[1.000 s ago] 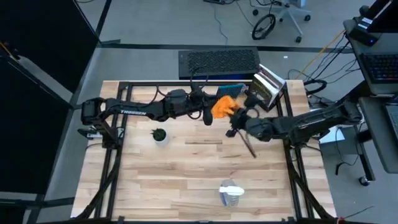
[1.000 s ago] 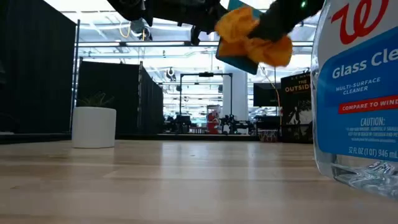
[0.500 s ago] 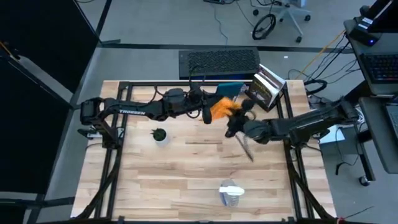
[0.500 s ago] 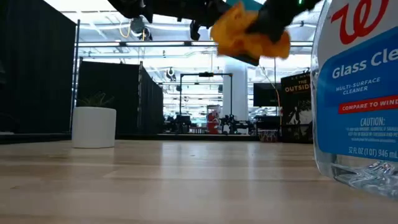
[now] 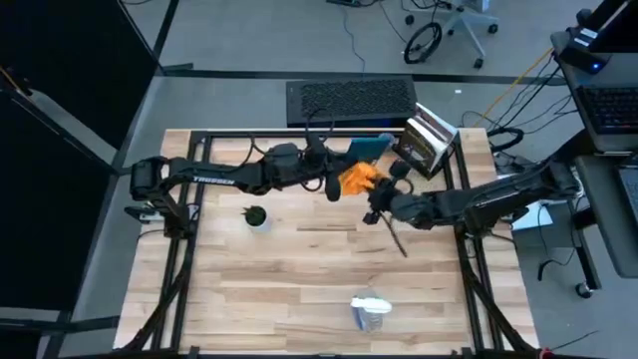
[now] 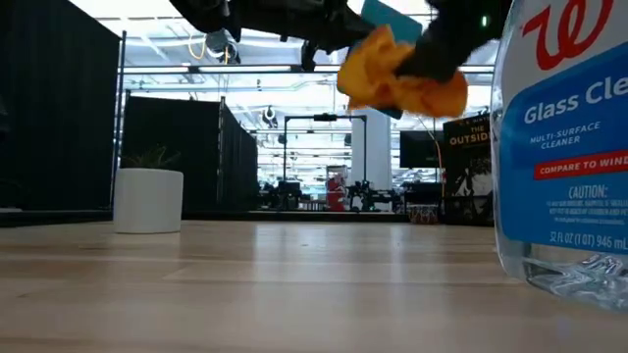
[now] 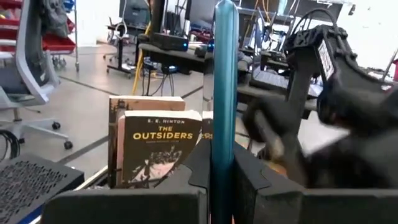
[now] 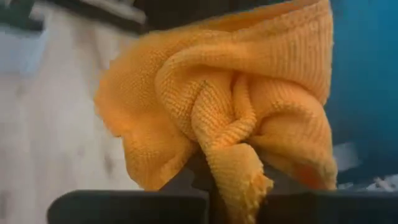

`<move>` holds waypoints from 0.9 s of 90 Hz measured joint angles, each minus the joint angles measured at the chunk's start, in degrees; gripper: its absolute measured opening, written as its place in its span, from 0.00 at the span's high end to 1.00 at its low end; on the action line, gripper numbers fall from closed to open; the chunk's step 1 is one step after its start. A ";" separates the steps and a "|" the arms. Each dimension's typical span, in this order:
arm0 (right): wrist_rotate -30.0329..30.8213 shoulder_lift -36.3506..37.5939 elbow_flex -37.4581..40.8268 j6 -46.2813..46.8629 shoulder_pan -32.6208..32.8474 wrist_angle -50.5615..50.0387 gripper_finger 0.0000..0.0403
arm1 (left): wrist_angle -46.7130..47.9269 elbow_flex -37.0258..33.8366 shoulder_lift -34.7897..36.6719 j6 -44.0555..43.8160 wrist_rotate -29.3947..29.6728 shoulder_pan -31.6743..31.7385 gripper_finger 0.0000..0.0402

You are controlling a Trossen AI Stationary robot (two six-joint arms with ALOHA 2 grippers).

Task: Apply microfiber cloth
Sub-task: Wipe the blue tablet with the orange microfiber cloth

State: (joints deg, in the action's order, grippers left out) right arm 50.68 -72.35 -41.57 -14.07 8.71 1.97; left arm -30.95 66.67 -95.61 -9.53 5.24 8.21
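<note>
— While the right gripper [image 5: 374, 191] hangs above the far middle of the table [image 5: 299, 269], what do its jaws have?

— They are closed on the microfiber cloth [image 8: 230, 118]. In the right wrist view a bunched fold of the orange fabric runs down between the two dark fingers [image 8: 130, 208], and the rest billows out above them.

— And the left gripper [image 5: 334, 172]?

— Clamped as well, on a thin teal tablet [image 7: 224, 93] held edge-on. The left wrist view shows the slab standing upright in the narrow gap between its fingers.

— Where is the cloth against that tablet?

— From above, the cloth [image 5: 359, 178] sits at the near side of the tablet [image 5: 371, 147], between the two grippers, and seems pressed to its face. In the low view cloth [image 6: 397, 76] and tablet [image 6: 391, 18] are both up in the air, well off the tabletop.

— What else is around?

— A book [image 7: 157, 152] titled "The Outsiders" stands at the far right corner. A small plant in a white pot [image 5: 256, 216] is on the left part of the table, and a glass cleaner bottle [image 5: 371, 309] is near the front edge, well apart from both arms.
</note>
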 joint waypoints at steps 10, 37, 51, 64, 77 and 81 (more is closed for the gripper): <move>-1.50 -1.79 0.01 1.85 0.15 -1.96 0.97 | 0.08 0.00 0.00 0.12 0.00 0.00 0.98; -13.17 2.30 -0.14 7.16 6.01 -13.80 0.97 | 4.39 0.17 0.30 2.97 -0.57 -0.06 0.98; -13.36 7.34 -0.87 20.84 10.89 -30.61 0.97 | 16.34 0.17 1.64 7.73 3.59 0.20 0.98; -13.55 10.95 -0.89 33.53 15.08 -41.63 0.97 | 28.91 0.20 4.77 11.21 8.77 -1.19 0.98; -13.53 11.77 -0.91 40.93 18.07 -45.96 0.97 | 37.47 0.17 6.32 11.79 11.62 -4.20 0.98; -13.55 11.79 -0.91 42.42 18.71 -46.66 0.97 | 40.11 0.17 6.38 11.61 11.98 -5.35 0.98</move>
State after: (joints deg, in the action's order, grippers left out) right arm 37.13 -60.55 -42.48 28.35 27.42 -44.68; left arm 9.16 66.85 -89.23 2.08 17.22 2.86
